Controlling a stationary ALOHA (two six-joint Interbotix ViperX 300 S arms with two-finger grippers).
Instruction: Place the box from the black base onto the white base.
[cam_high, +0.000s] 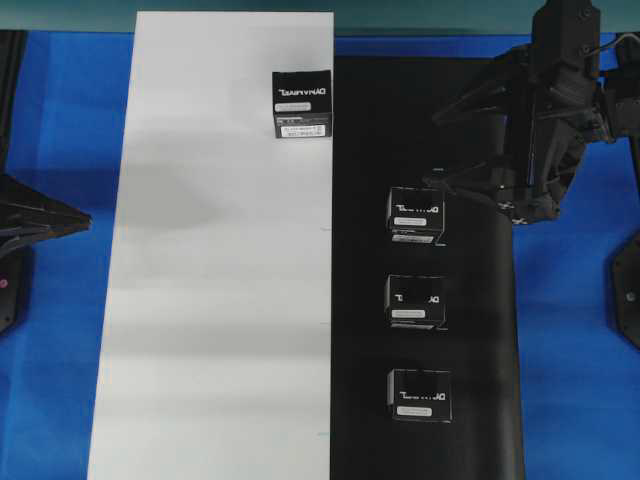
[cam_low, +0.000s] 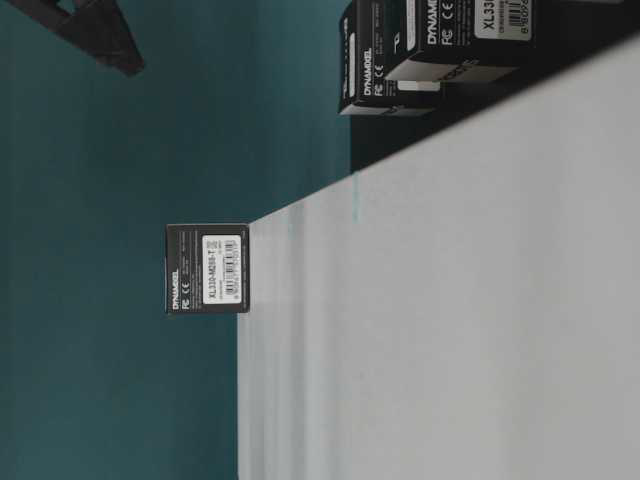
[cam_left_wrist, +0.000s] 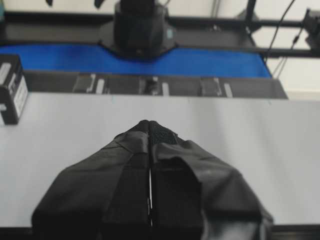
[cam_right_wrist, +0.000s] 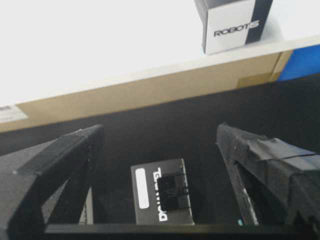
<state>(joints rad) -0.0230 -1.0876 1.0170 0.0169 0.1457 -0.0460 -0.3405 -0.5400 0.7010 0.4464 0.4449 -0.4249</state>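
One box (cam_high: 301, 104) sits on white base (cam_high: 215, 280) near its far right edge; three boxes remain on black base (cam_high: 480, 300). Right gripper (cam_high: 462, 146) jaws wide, empty, above nearest box (cam_high: 416, 212). Left gripper (cam_left_wrist: 150, 131) fingers pressed together, empty.

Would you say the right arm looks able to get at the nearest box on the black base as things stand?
Probably yes. The right gripper is open and hangs just beside the top box on the black base, with nothing between them; the wrist view shows the box between its spread fingers.
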